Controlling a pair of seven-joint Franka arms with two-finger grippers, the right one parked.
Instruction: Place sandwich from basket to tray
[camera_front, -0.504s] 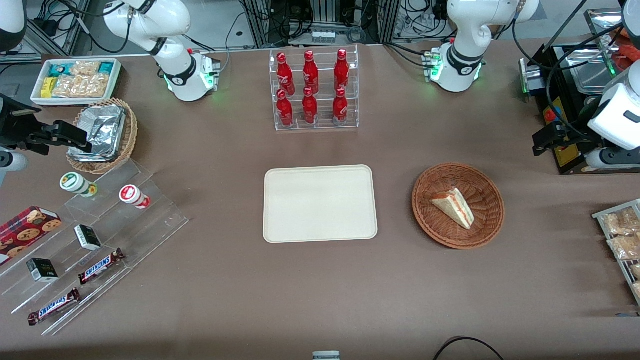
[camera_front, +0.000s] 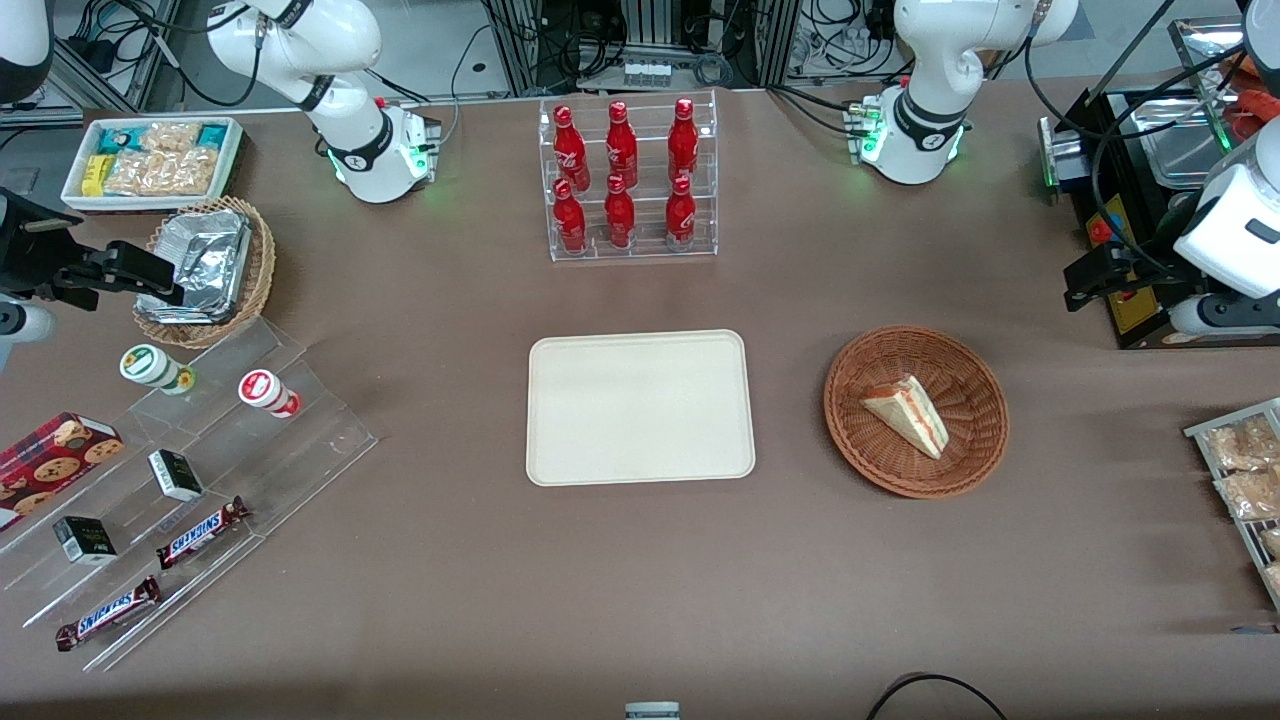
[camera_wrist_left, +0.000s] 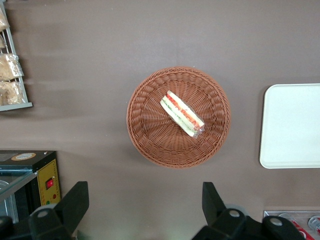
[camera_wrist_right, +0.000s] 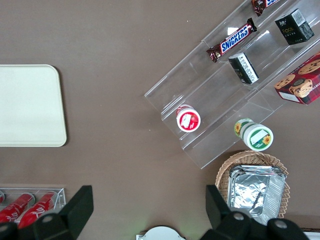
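The sandwich (camera_front: 907, 413) (camera_wrist_left: 182, 114), a white bread wedge with red and green filling, lies in the round reddish-brown wicker basket (camera_front: 975, 372) (camera_wrist_left: 145, 135). The cream-white tray (camera_front: 640, 407) (camera_wrist_left: 292, 125) lies flat beside the basket, toward the table's middle, with nothing on it. My left gripper (camera_front: 1085, 280) (camera_wrist_left: 144, 190) hangs open above bare tablecloth. It is a little farther from the front camera than the basket and toward the working arm's end of the table. Its fingers (camera_wrist_left: 75, 197) stand wide apart and hold nothing.
A black appliance (camera_front: 1130, 200) stands close by the gripper at the working arm's end. A wire rack of snack packets (camera_front: 1245, 470) lies nearer the front camera there. A clear rack of red bottles (camera_front: 625, 180) stands farther back than the tray.
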